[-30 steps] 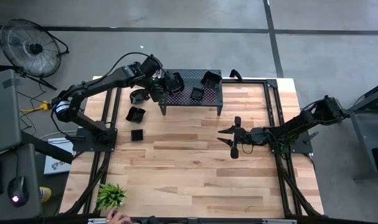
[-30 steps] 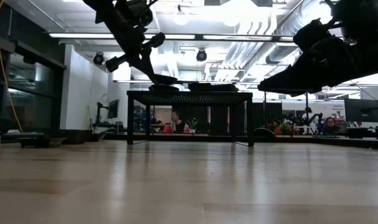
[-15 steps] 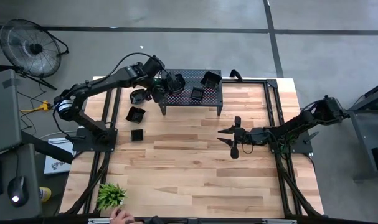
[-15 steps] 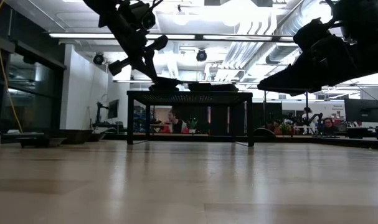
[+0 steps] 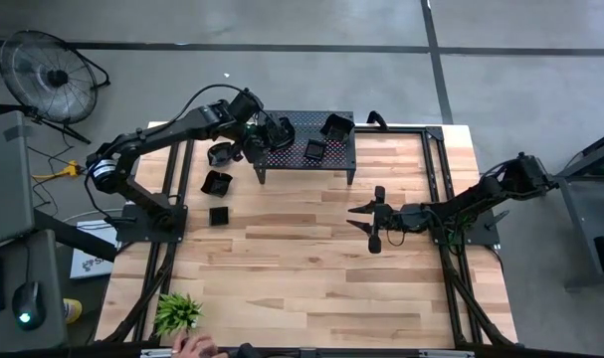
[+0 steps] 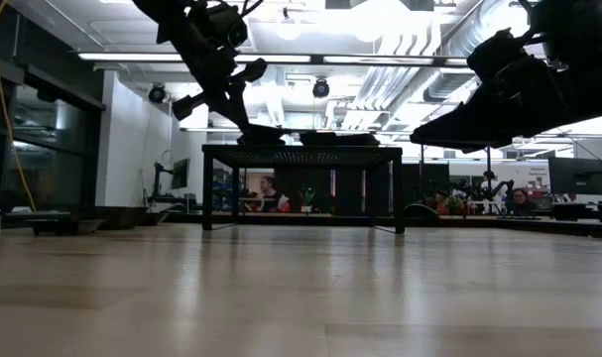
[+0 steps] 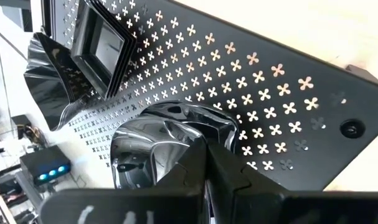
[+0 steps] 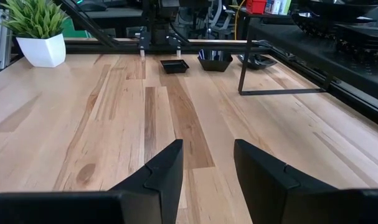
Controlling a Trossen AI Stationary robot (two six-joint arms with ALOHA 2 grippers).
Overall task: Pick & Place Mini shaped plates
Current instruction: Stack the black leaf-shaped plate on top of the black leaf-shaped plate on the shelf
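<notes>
A glossy black round mini plate (image 7: 152, 142) sits low over the left end of the black perforated stand (image 5: 326, 159), with my left gripper (image 7: 206, 147) shut on it. The low view shows the gripper (image 6: 243, 121) and plate (image 6: 268, 130) just above the stand's top. Two more plates, one lobed (image 5: 336, 125) and one square (image 5: 314, 149), rest on the stand. Three plates (image 5: 220, 154) (image 5: 217, 182) (image 5: 218, 215) lie on the table left of it. My right gripper (image 5: 371, 221) hovers open over the table's right middle, nothing between its fingers (image 8: 167, 171). My left gripper pinches the round plate's raised rim (image 7: 187, 127) between its two shut fingers (image 7: 235, 171), on the side facing the arm. The fingers slant down from the table's left. The plate stays roughly level; whether its base touches the stand, I cannot tell.
A potted green plant (image 5: 177, 312) stands at the near left corner, with a person's hand (image 5: 194, 347) at the near edge beside it. Bare wooden table (image 5: 302, 268) spreads between the arms. A fan (image 5: 53, 75) stands beyond the table's far left.
</notes>
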